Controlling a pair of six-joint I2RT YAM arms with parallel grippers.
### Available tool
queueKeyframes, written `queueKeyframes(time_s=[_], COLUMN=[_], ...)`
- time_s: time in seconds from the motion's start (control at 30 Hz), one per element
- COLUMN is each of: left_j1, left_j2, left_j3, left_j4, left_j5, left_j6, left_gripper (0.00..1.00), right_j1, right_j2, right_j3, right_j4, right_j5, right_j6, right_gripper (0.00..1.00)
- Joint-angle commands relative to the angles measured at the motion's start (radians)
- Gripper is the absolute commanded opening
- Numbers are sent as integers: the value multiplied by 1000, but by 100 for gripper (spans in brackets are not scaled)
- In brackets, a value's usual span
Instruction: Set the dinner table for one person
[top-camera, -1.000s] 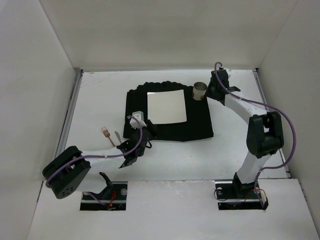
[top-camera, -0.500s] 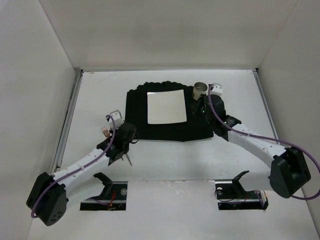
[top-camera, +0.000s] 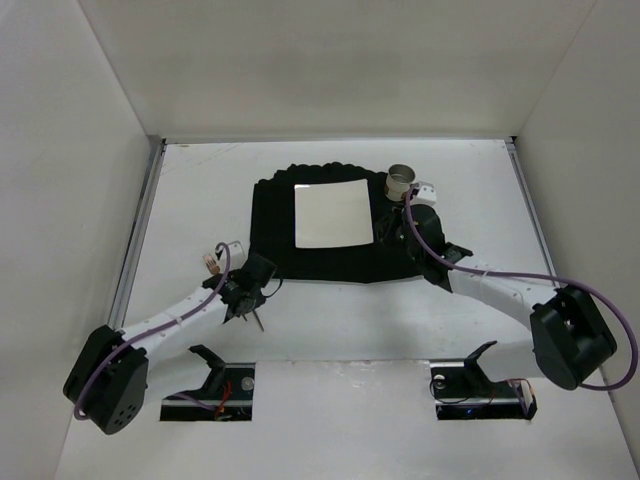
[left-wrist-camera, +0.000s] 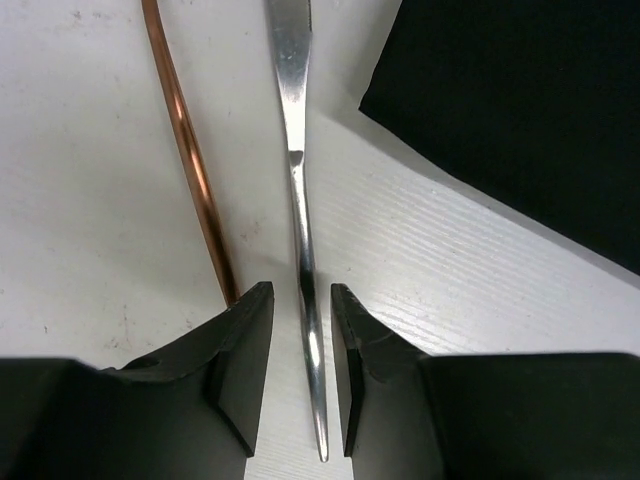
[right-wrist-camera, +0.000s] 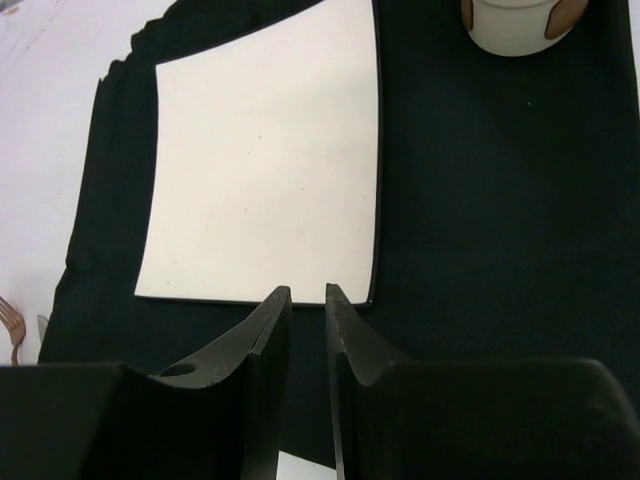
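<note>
On my left, the arm has come down from its higher pose of a second ago. My left gripper (left-wrist-camera: 301, 295) now sits low over the dinner table (left-wrist-camera: 90, 250), just off the near-left corner of the black mat (left-wrist-camera: 520, 120). Its jaws are only narrowly open, straddling a silver handle (left-wrist-camera: 290, 100) that lies on the table. I see a sliver of daylight on each side, so I judge nothing is pinched yet. A copper handle (left-wrist-camera: 190, 160) lies just left of it, outside the jaws.

In the middle, the plate (right-wrist-camera: 265, 160) rests on the mat.

On my right, the arm has left the cup (right-wrist-camera: 515, 25) standing at the mat's far-right corner. My right gripper (right-wrist-camera: 308, 295) hangs over the mat by the plate's near-right corner, jaws a slit apart and empty. Cutlery looks like what remains.
</note>
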Motion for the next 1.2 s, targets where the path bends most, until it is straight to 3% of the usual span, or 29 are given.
queueKeyframes(time_s=[0.0,0.33,0.5,0.67,0.97,1.17], left_j1=[3,-7,-7,13,-25,-163], left_j2=[19,83,80,-8,-90,103], left_j3=[30,27,38,58,315,508], left_j4=[-38,-15,-21,-61,-192,-19], left_j5=[42,59,54,11,-90,-53], left_j6=[-20,-21,-21,2,100,106], left_gripper=[27,22,10,6,6,6], right_j1=[-1,-4,-4,-12,-29,-117], right_j2=[18,29,35,29,-2,-54], right_j3=[1,2,4,-1,-22,-61], right_j4=[93,94,94,94,110,88], right_j5=[-18,-23,-29,-29,-23,4], right_j6=[12,20,21,21,29,61], right_gripper=[26,28,29,31,37,37])
